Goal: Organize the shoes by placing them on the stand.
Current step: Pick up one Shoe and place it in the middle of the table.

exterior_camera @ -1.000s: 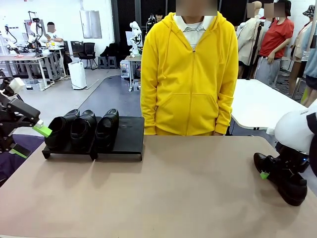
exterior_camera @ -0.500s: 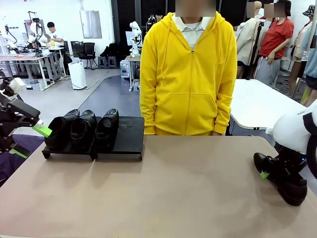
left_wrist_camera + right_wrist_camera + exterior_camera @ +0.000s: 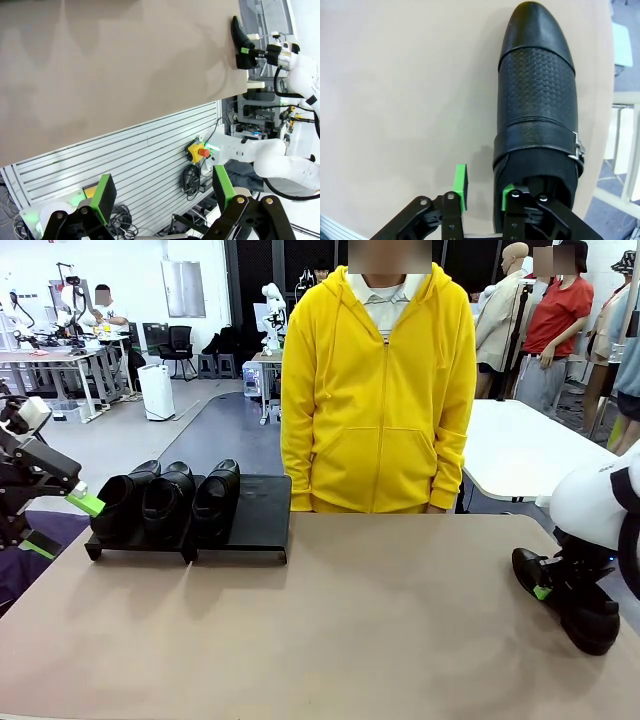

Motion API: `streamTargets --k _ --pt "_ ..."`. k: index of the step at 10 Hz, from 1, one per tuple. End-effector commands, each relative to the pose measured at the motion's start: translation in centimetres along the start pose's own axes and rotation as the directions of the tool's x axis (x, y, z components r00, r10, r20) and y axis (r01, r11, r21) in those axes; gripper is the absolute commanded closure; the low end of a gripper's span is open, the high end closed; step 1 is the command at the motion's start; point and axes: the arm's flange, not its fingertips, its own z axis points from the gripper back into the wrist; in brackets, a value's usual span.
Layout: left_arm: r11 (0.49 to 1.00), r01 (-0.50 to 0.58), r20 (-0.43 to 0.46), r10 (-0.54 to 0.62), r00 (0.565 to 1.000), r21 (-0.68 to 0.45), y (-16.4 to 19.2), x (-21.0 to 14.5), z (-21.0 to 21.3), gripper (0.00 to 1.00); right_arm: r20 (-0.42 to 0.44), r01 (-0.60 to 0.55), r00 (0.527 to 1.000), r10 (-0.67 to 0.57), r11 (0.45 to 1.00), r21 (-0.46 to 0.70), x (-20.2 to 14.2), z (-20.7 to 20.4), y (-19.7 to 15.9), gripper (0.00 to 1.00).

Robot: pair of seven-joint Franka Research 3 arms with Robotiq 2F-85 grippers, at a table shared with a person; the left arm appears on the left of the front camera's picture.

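Three glossy black shoes (image 3: 165, 500) stand side by side on the left part of the black stand (image 3: 258, 518) at the table's far left. Another shoe (image 3: 578, 608) lies at the table's right edge, seen from above in the right wrist view (image 3: 537, 100) and far off in the left wrist view (image 3: 242, 45). My right gripper (image 3: 550, 590) (image 3: 485, 192) straddles that shoe's side wall about mid-shoe: one finger is inside the opening, the other outside. A strip of table shows between the outer pad and the leather. My left gripper (image 3: 62, 525) (image 3: 164, 192) hangs open off the table's left edge, beside the stand.
A person in a yellow hoodie (image 3: 378, 390) stands at the far side of the table, arms down. The right half of the stand's right panel is bare. The tan tabletop (image 3: 330, 630) is free between the stand and the right-hand shoe. A white table (image 3: 520, 445) stands behind at the right.
My right gripper's fingers have drawn closer together around the shoe's side wall. The shoe, the left arm and the shoes on the stand have not moved.
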Motion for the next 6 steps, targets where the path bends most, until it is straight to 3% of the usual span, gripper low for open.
streamTargets --k 1,4,6 --pt "1.0 -0.009 0.001 0.009 1.0 -0.019 -0.3 -0.1 0.0 0.0 0.037 -0.015 0.999 0.014 1.0 0.016 0.1 -0.6 -0.6 1.0" --pt "1.0 -0.009 0.001 0.009 1.0 -0.019 -0.3 -0.1 0.0 0.0 0.06 0.004 0.998 -0.003 1.0 -0.003 0.2 0.4 -1.1 1.0" --pt "1.0 -0.009 0.001 0.009 1.0 -0.019 -0.3 -0.1 0.0 0.0 0.113 0.038 0.993 -0.042 0.999 0.036 0.3 3.5 -1.2 1.0"
